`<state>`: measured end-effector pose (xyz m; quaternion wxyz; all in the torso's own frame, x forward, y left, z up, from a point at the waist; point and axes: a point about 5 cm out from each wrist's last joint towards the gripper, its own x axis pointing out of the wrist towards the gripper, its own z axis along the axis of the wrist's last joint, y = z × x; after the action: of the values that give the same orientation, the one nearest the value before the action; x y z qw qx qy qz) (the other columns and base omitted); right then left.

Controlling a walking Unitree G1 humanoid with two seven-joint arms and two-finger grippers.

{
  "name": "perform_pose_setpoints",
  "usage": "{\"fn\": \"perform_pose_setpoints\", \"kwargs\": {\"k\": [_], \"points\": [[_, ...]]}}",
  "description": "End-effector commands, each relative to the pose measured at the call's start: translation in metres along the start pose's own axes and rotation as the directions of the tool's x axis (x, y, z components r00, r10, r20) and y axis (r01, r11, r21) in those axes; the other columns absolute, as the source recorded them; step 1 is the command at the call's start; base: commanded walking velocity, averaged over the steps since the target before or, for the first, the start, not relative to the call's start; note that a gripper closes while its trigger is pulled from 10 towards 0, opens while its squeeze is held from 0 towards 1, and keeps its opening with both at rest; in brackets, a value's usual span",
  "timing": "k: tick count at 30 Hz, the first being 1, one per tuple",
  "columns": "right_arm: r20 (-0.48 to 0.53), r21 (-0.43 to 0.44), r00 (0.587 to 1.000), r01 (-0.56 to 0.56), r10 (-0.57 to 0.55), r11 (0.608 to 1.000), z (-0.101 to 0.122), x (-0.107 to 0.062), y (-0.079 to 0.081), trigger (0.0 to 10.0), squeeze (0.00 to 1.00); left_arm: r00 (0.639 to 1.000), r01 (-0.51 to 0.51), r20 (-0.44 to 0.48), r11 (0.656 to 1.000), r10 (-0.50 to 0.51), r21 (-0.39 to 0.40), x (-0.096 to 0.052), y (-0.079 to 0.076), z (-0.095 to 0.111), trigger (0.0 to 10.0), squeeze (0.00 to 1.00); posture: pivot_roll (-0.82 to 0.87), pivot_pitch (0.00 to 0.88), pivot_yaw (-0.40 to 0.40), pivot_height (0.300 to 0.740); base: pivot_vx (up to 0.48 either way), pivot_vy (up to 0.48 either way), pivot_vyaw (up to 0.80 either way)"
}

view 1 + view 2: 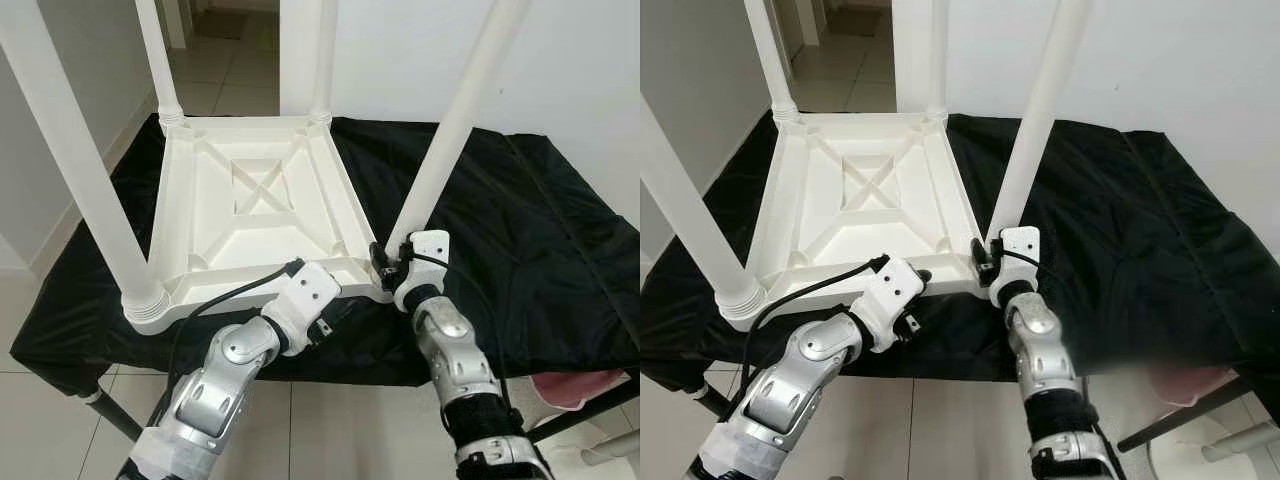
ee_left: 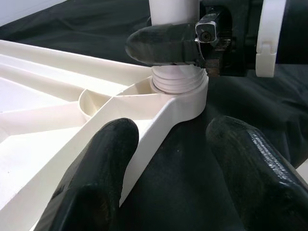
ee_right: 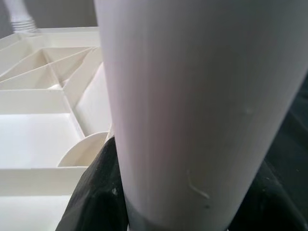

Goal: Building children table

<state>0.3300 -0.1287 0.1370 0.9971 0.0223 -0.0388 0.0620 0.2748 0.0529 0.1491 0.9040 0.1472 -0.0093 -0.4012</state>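
A white plastic children's table (image 1: 255,200) lies upside down on a black cloth (image 1: 520,230), with its legs pointing up. My right gripper (image 1: 385,262) is shut on the near-right leg (image 1: 455,130) just above its threaded socket (image 2: 180,89). One right finger (image 2: 163,45) wraps the leg's base. In the right wrist view the leg (image 3: 202,96) sits between the dark fingers (image 3: 96,192). My left gripper (image 2: 171,139) is open at the table's front rim (image 1: 250,295), close to that corner. One of its fingers is on each side of the rim.
Three more white legs stand at the near left (image 1: 75,160), far left (image 1: 155,55) and far right (image 1: 322,55). The cloth-covered work table ends just in front of me, with tiled floor (image 1: 40,400) below. A pink item (image 1: 580,385) lies low on the right. A white wall stands behind.
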Motion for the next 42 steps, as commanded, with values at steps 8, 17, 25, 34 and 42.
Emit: {"fn": "perform_pose_setpoints", "kwargs": {"k": [8, 17, 25, 34, 42], "points": [[-0.051, 0.037, 0.973, 0.226, -0.224, 0.973, -0.009, -0.013, 0.006, 10.0, 0.00, 1.000, -0.020, -0.023, 1.000, 0.019, -0.001, -0.002, -0.001, -0.005, 10.0, 0.00, 0.02, 0.048, -0.052, 0.740, 0.000, 0.000, 0.00], [-0.005, 0.067, 0.985, 0.171, -0.171, 0.983, 0.000, -0.013, 0.008, 10.0, 1.00, 1.000, -0.013, -0.010, 1.000, 0.013, -0.002, -0.001, -0.001, -0.002, 10.0, 0.00, 0.02, 0.041, -0.053, 0.740, 0.000, 0.000, 0.00], [0.035, 0.070, 0.994, 0.105, -0.108, 0.992, 0.008, -0.013, 0.005, 10.0, 1.00, 1.000, -0.009, -0.005, 1.000, 0.009, -0.002, 0.000, -0.003, -0.002, 10.0, 0.00, 0.02, 0.031, -0.053, 0.740, 0.000, 0.000, 0.00], [0.039, 0.030, 0.993, -0.117, 0.116, 0.993, 0.011, -0.011, 0.003, 10.0, 0.00, 1.000, -0.005, -0.010, 1.000, 0.005, 0.002, -0.001, -0.003, -0.003, 10.0, 0.00, 0.01, 0.024, -0.050, 0.740, 0.000, 0.000, 0.00], [0.012, -0.073, 0.939, -0.342, 0.344, 0.937, 0.016, -0.004, -0.013, 10.0, 0.00, 1.000, 0.003, -0.010, 1.000, -0.003, 0.000, -0.001, -0.004, -0.003, 10.0, 0.00, 0.02, 0.023, -0.052, 0.740, 0.000, 0.000, 0.00]]}}
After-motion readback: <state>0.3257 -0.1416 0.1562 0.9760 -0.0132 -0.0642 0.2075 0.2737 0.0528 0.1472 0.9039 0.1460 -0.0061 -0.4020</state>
